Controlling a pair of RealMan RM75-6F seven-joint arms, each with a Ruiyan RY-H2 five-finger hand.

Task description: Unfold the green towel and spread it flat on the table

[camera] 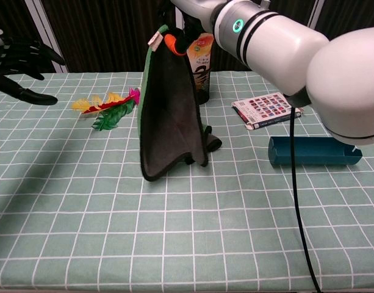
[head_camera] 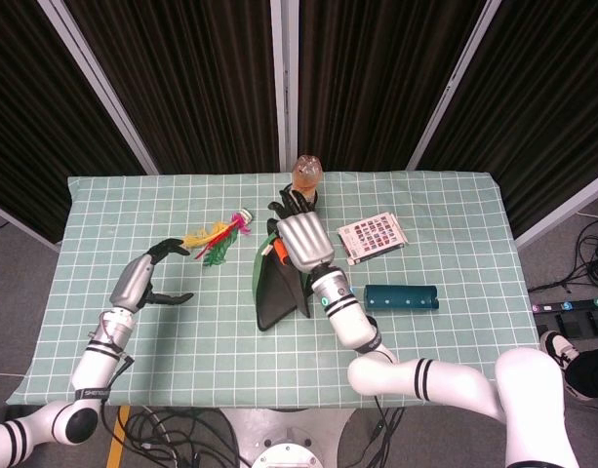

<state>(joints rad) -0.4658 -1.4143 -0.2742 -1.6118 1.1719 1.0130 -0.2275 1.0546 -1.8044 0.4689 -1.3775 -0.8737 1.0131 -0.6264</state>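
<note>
The green towel [camera: 168, 110] hangs almost straight down from one corner, its dark inner side showing and its lower edge still touching the table. My right hand [head_camera: 297, 243] pinches that top corner high above the table; in the chest view the right hand [camera: 190, 15] sits at the top edge. From above, the towel [head_camera: 277, 292] looks like a narrow dark wedge. My left hand [head_camera: 147, 276] hovers open over the left side of the table, fingers spread, well apart from the towel; the chest view shows the left hand [camera: 19, 64] at far left.
A bottle in a black holder [camera: 202, 67] stands just behind the towel. A feather shuttlecock [camera: 110, 107] lies at left. To the right of the towel lie a printed card box [camera: 267, 110] and a teal box [camera: 312, 151]. The checked tablecloth [camera: 174, 244] covers the table.
</note>
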